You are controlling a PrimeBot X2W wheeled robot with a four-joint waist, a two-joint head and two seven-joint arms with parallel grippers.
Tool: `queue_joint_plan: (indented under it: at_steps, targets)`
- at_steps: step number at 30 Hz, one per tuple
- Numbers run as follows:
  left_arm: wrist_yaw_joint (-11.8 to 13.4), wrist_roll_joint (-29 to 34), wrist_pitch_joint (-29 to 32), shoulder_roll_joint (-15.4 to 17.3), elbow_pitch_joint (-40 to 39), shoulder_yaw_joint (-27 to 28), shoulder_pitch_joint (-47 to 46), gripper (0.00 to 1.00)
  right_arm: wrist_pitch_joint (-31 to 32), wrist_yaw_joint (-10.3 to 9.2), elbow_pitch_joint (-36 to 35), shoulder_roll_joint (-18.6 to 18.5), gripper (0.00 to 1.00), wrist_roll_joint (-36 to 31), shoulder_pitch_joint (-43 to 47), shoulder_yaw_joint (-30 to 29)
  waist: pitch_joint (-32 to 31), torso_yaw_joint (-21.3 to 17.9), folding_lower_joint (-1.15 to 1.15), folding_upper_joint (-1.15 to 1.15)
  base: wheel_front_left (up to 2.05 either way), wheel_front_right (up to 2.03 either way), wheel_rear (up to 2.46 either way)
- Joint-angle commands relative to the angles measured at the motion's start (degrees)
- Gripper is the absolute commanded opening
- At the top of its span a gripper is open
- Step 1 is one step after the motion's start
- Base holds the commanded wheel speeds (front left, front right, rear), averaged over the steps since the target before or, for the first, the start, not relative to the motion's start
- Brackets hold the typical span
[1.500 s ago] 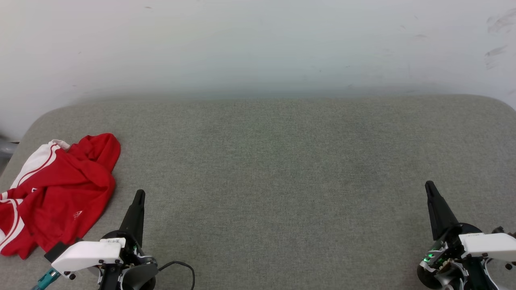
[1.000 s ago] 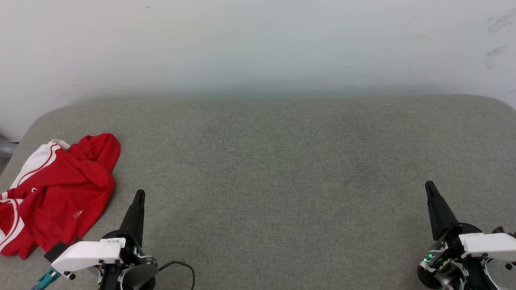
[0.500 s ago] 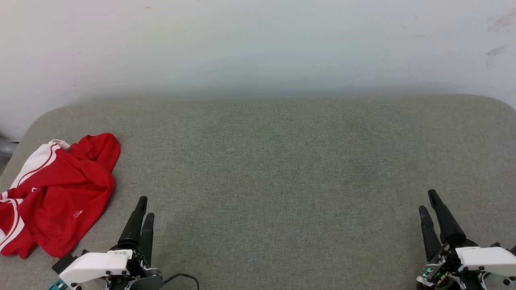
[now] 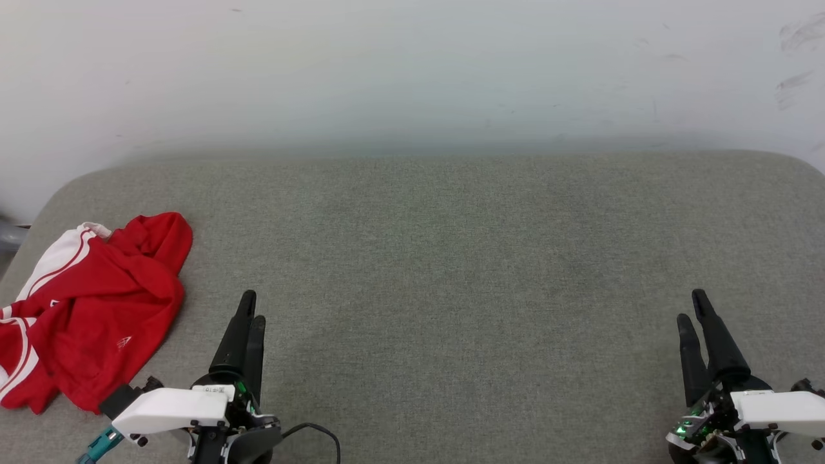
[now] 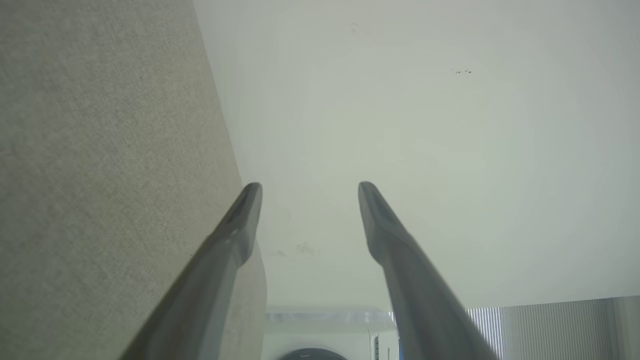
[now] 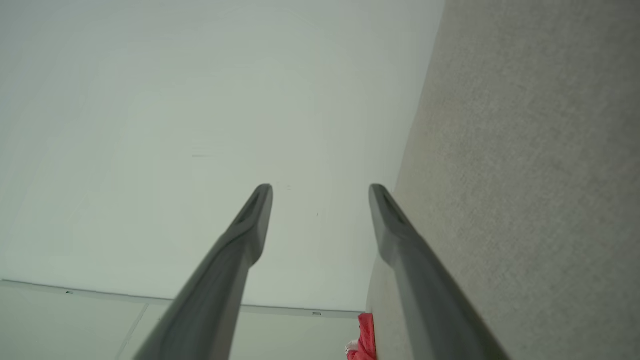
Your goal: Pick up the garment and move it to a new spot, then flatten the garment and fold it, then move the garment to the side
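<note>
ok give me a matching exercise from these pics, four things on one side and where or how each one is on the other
1 garment
2 left gripper
3 right gripper
4 wall

A open, lower right of head view
B white, behind the gray pad
C crumpled at the pad's left end
D open, beside the garment, not touching it

Pairs: 1-C, 2-D, 3-A, 4-B

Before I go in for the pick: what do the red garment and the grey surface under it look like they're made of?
The garment looks like thin, soft cloth, probably a synthetic knit: it slumps in loose crumpled folds. Any sheen is hard to judge. The surface looks like matte grey woven upholstery with a fine speckled weave; its rounded corners suggest padding.
</note>
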Motion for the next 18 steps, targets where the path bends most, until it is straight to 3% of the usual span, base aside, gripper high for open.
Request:
queue_joint_plan:
  at_steps: [1, 8, 18]
  targets:
    - [0.0, 0.51, -0.57, 0.12, -1.93, -0.56, -1.17, 1.0, -0.57, 0.0, -1.91, -0.51, 1.0, -0.71, -0.36, 0.3, 0.01, 0.02, 0.0, 0.0, 0.0, 0.0, 0.0]
    - [0.0, 5.62, -2.28, 0.13, -4.85, -0.66, -0.7, 1.0, -2.51, 0.0, -3.94, -2.01, 1.0, -6.92, 0.45, 1.07, 0.11, 0.11, 0.0, 0.0, 0.0, 0.0, 0.0]
    - [-0.01, 21.74, -4.7, 0.15, -6.52, -0.21, 0.27, 1.0, -4.96, 0.0, -5.79, -1.98, 1.0, -24.24, 1.63, 1.07, 0.18, 0.18, 0.0, 0.0, 0.0, 0.0, 0.0]
